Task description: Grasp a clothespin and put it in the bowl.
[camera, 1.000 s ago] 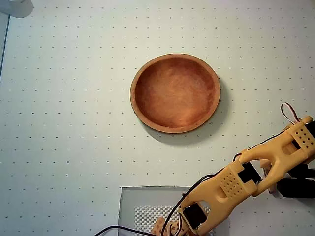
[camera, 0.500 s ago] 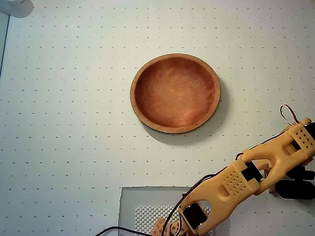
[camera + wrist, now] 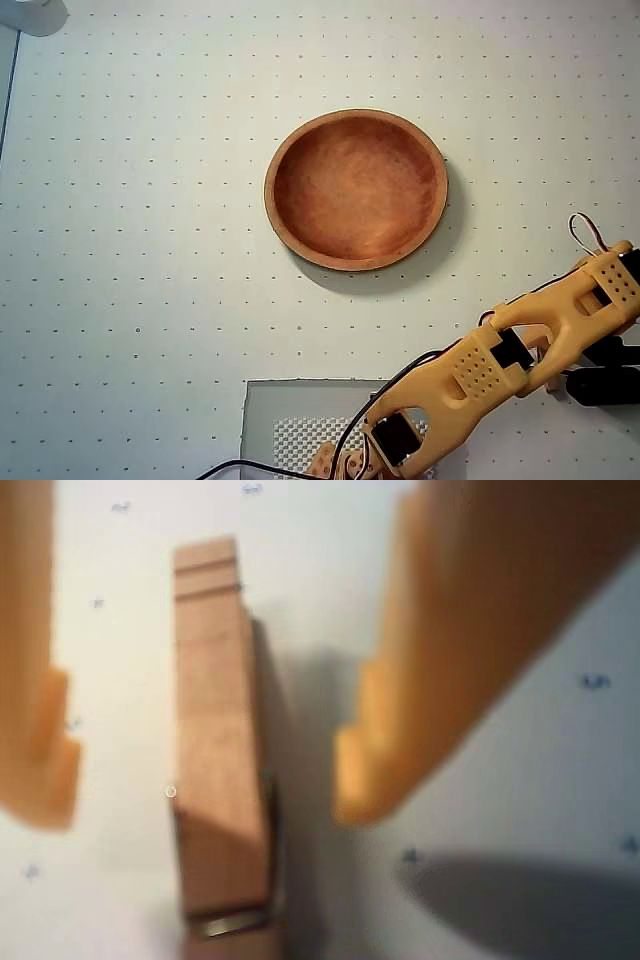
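Note:
In the wrist view the clothespin (image 3: pixel 215 680) lies flat on the white dotted table, running up and down the picture, its metal spring near the bottom edge. My gripper (image 3: pixel 200 800) is open and straddles it, one orange finger (image 3: pixel 40 750) to its left and the other finger (image 3: pixel 400 720) to its right, neither touching it. The overhead view shows the reddish-brown bowl (image 3: pixel 356 120) empty near the middle of the table, well away from my orange arm (image 3: pixel 480 375) at the lower right. There the clothespin is out of view and the fingers are mostly hidden beneath the arm.
A grey square mat (image 3: pixel 275 400) with a meshed patch lies at the bottom edge under the arm's base end. A black cable (image 3: pixel 240 466) trails beside it. A white object (image 3: pixel 30 15) sits in the top left corner.
In the overhead view the arm has barely moved. The bowl has not moved.

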{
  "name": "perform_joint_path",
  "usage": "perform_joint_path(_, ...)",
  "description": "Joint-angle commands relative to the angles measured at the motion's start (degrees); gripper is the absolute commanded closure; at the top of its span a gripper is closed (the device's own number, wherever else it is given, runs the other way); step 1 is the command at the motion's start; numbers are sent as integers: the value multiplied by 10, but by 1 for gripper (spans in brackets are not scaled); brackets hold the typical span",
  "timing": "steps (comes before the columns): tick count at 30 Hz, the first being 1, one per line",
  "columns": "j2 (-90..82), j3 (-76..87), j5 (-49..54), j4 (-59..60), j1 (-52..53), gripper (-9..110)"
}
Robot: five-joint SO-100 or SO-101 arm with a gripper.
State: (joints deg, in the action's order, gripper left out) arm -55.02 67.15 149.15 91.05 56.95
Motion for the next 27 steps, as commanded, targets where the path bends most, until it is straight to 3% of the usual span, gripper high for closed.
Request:
perform_joint_path(1, -16, -33, 8, -4, 4, 85)
perform_joint_path(13, -7, -25, 11, -114, 4, 85)
perform_joint_path(27, -6, -25, 4, -120, 15, 85)
